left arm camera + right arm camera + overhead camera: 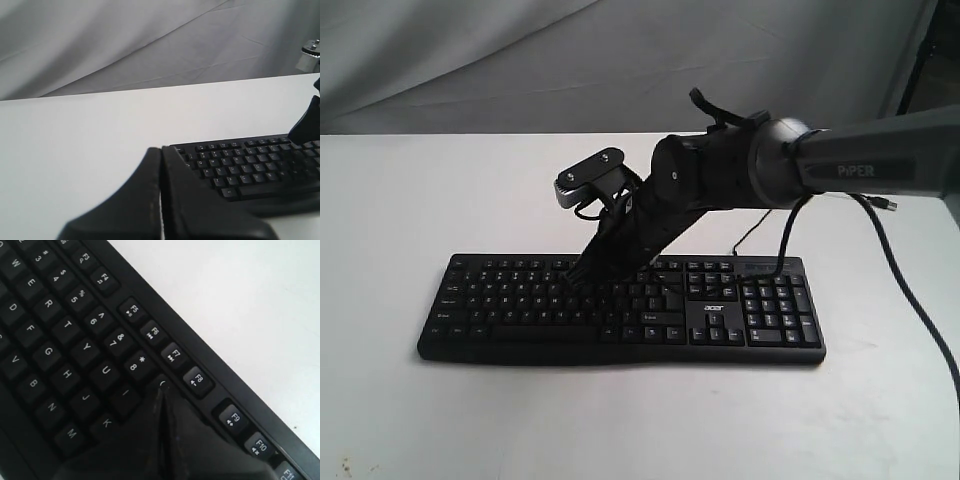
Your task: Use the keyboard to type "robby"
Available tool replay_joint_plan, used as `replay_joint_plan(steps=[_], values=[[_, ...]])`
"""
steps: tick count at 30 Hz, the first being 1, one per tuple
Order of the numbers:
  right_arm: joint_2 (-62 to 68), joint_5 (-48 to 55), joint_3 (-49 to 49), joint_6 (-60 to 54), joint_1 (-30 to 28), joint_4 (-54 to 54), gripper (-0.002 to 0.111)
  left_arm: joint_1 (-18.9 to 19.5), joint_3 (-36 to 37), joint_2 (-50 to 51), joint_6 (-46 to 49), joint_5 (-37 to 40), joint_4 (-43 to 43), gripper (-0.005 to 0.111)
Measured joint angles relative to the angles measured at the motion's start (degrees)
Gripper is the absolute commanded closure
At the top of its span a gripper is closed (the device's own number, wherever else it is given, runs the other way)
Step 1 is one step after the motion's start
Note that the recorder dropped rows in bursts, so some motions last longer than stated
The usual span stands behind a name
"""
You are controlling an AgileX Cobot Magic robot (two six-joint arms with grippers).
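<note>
Black keyboard [620, 310] on white table [420, 200]; right hand [573, 279], closed empty, covers keys by 9; left hand [161, 150] closed nearby.

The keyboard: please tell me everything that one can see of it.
The keyboard is wide, black, plastic-looking, with white legends, a number pad and a white acer logo. It lies flat on the white table, long side facing the exterior camera. A thin black cable leaves its rear edge. The right gripper, shut, points down at the keys next to 8 and I; whether it presses one is hidden.
</note>
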Motion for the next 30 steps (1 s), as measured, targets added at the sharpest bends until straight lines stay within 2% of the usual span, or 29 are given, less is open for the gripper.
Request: replay_joint_plan(steps=[30], values=[[0.4, 0.7, 0.0, 0.0, 0.9, -0.1, 0.108, 0.0, 0.0, 0.0, 0.0, 0.0, 0.0, 0.107]])
